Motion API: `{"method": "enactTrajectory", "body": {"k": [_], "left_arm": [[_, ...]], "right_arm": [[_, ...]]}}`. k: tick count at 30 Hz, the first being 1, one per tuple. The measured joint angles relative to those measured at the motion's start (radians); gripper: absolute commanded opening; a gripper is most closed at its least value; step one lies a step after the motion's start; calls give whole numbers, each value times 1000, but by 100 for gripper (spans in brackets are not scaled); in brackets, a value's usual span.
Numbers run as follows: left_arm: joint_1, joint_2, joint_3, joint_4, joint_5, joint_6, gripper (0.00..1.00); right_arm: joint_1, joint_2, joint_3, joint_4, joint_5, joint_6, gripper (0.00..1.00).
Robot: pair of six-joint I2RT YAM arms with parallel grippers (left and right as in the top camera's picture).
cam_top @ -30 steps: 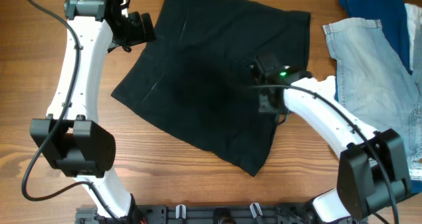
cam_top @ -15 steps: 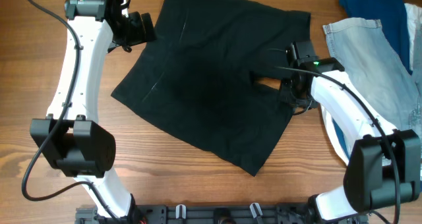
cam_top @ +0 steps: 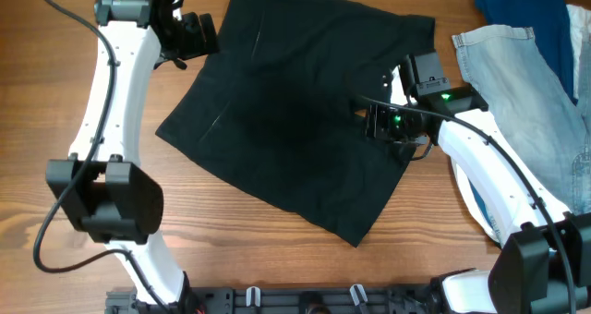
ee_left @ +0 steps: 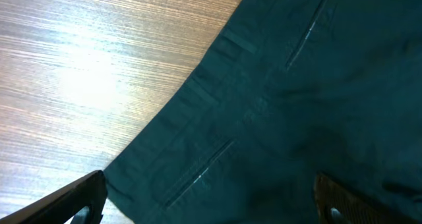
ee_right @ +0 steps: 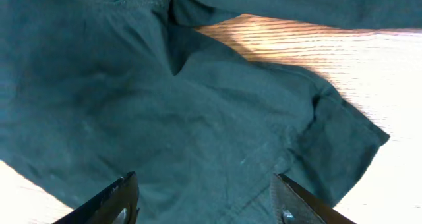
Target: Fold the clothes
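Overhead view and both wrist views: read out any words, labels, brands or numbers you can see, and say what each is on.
None readable in any view.
The black shorts show no label or print, nor do the pale blue denim garment and dark blue cloth.
The right arm carries only green lights, no characters.

The right gripper (cam_top: 372,120) has swung back left from the right edge of the shorts (cam_top: 277,120) to the gap between their legs. It now covers the patch of bare surface (cam_top: 277,249) that showed there. The left arm (cam_top: 115,102) has edged slightly toward the shorts.
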Motion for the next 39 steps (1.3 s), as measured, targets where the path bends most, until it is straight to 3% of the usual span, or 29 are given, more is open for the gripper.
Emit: {"method": "enactTrajectory", "body": {"k": [15,28,39], "left_arm": [[0,121,-4,-6,23,37,100],[4,198,-6,-37,61,196,100],[77,308,-8,-111,68,228,100]], "right_arm": [[0,0,0,3,-10,0,76],[0,0,0,4,-10,0,77],[0,0,0,2,-10,-8,78]]}}
